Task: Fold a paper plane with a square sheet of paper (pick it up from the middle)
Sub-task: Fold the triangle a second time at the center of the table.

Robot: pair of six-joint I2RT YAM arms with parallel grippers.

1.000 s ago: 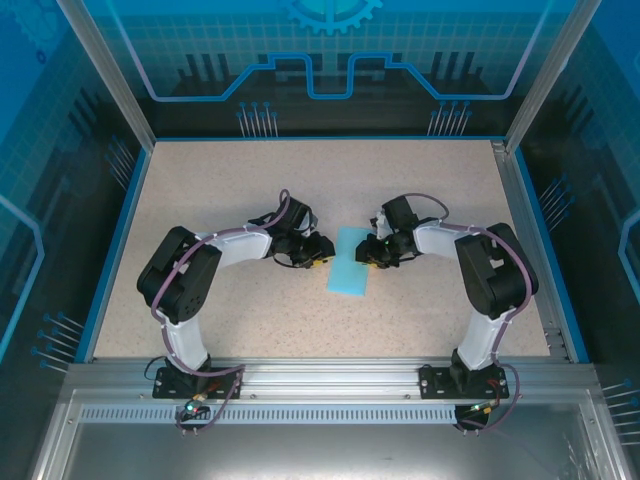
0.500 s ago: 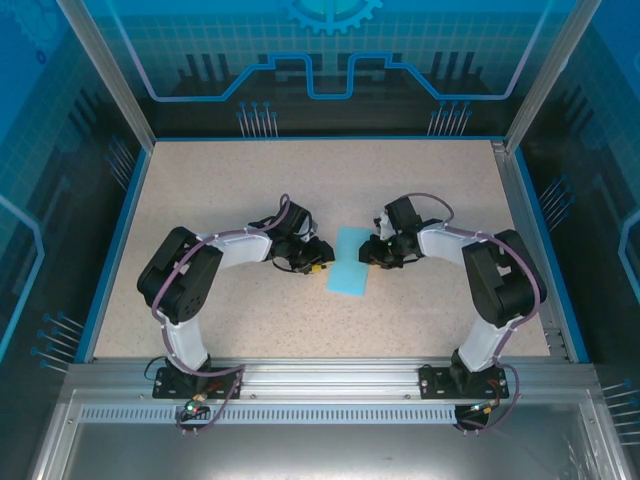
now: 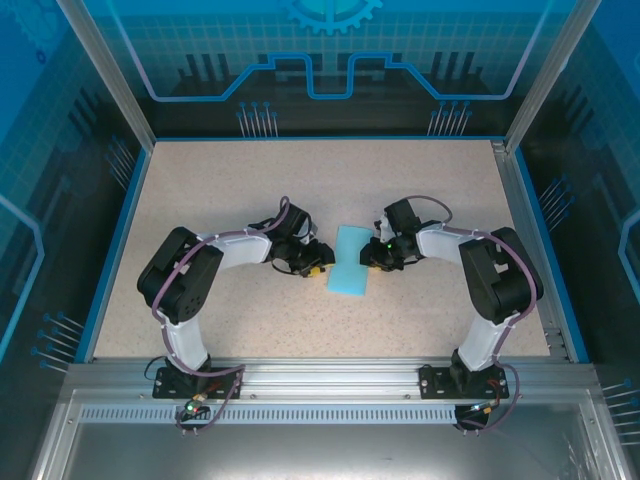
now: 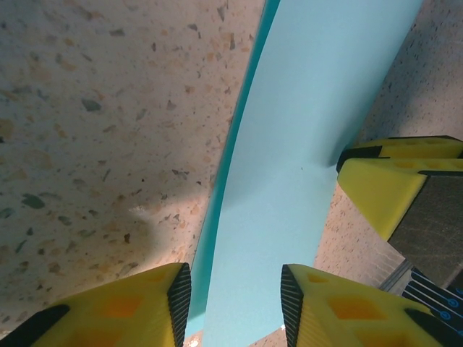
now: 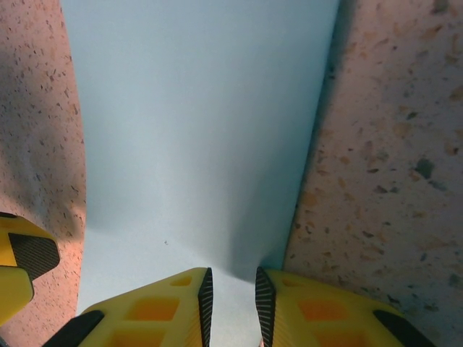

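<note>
Paper [image 3: 349, 272] at bench [image 3: 250, 180] centre, folded in half lengthwise; nose and wing folds remain. Right fingers [image 5: 230, 300] stand parted at its 3 o'clock edge. Left fingers [image 4: 235, 303] straddle the 9 o'clock edge, parted.

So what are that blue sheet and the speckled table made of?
The blue sheet looks like thin matte paper: it bows and shows a thin edge. The table seems stone-like or laminate, beige with dark flecks; which one is unclear.

A speckled sandy table [image 3: 250, 190] sits inside a box with blue edges [image 3: 113, 230]. Shiny see-through blue walls [image 3: 330, 50] stand around it. Silver metal rails [image 3: 330, 375] run along the front.
</note>
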